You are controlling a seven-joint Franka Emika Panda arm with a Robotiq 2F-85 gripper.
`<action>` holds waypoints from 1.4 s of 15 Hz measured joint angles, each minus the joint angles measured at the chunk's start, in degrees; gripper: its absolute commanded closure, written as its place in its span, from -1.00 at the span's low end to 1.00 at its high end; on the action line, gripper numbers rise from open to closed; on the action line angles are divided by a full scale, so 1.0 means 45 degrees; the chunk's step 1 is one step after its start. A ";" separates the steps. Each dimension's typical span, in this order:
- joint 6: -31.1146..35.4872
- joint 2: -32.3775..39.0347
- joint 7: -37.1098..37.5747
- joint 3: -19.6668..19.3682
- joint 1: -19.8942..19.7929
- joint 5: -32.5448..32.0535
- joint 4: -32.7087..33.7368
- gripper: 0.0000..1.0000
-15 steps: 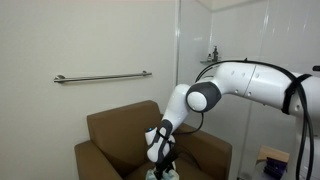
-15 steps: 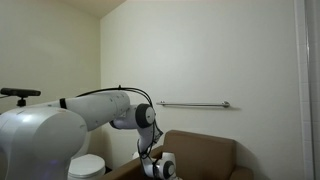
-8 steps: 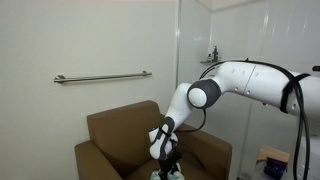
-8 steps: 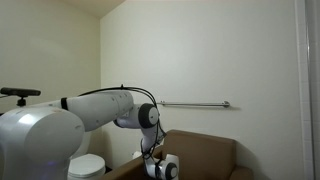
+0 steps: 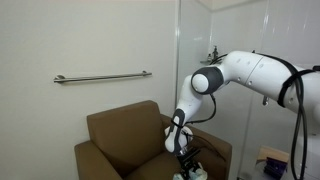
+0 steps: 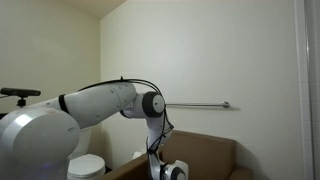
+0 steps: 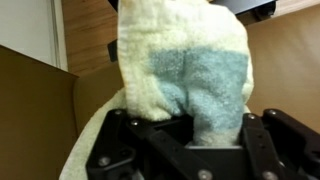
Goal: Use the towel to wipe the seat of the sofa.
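Observation:
A brown sofa [image 5: 120, 130] stands against the white wall; it also shows at the bottom of an exterior view [image 6: 210, 152]. My gripper [image 5: 190, 165] is low over the seat near the sofa's arm. In the wrist view the gripper [image 7: 195, 135] is shut on a cream and pale blue towel [image 7: 185, 65], which bunches between the black fingers [image 7: 272, 140] and fills the middle of the picture. The brown seat [image 7: 35, 95] lies behind the towel. The towel is barely visible in the exterior views.
A metal grab bar [image 5: 100, 76] is fixed to the wall above the sofa, also seen in an exterior view [image 6: 195, 104]. A white toilet [image 6: 88, 165] stands beside the sofa. A glass partition edge [image 5: 181, 60] rises behind the arm.
The arm has swept sideways across the seat, carrying the gripper and towel toward the sofa's arm. The elbow has risen.

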 measured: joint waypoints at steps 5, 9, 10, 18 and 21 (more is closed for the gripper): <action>0.0004 -0.0401 0.0000 0.0030 -0.0079 0.0000 0.0104 0.92; 0.0080 -0.1611 -0.0007 0.0755 0.0545 0.0000 0.0415 0.91; 0.0242 -0.2007 -0.0006 0.0877 0.0785 0.0000 0.0426 0.91; 0.2129 -0.1625 0.1804 -0.0372 0.3102 -0.0017 0.1689 0.91; 0.1937 -0.0307 0.1762 -0.0150 0.2558 0.0202 0.2305 0.91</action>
